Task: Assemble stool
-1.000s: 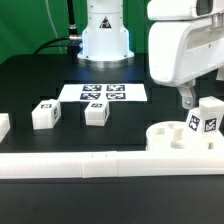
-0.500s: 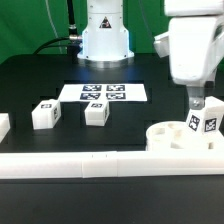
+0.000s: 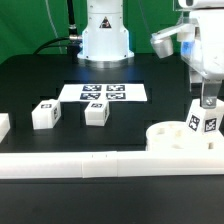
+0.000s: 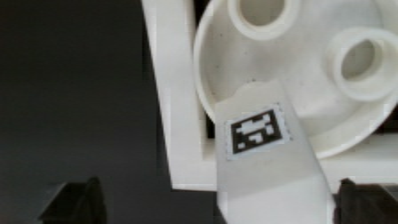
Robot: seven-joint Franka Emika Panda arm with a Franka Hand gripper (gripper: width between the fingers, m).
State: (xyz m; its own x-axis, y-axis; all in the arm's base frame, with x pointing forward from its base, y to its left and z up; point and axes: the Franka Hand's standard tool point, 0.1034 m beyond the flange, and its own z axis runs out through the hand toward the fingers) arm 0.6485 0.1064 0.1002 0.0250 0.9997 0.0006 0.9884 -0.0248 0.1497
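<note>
White plastic round disc seat (image 3: 172, 134) sits on the black desk (image 3: 140, 116) at the exterior view's right, with a chunky tagged white leg (image 3: 207, 121) upright in it and the claw (image 3: 206, 99) directly above. Wrist view: the claw (image 4: 222, 203) fingers stand apart either side of the leg (image 4: 263, 150), over the seat (image 4: 302, 60).

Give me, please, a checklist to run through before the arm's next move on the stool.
1. Standing leg upright on the seat: ok.
2. Fingers spread, one on each side of the standing leg and not touching it, in the wrist view: ok.
3. Gripper lined up over the standing leg: ok.
4. Standing leg fully seated in its hole: cannot tell.
5. Next loose leg lying free on the table, nothing on it: ok.
</note>
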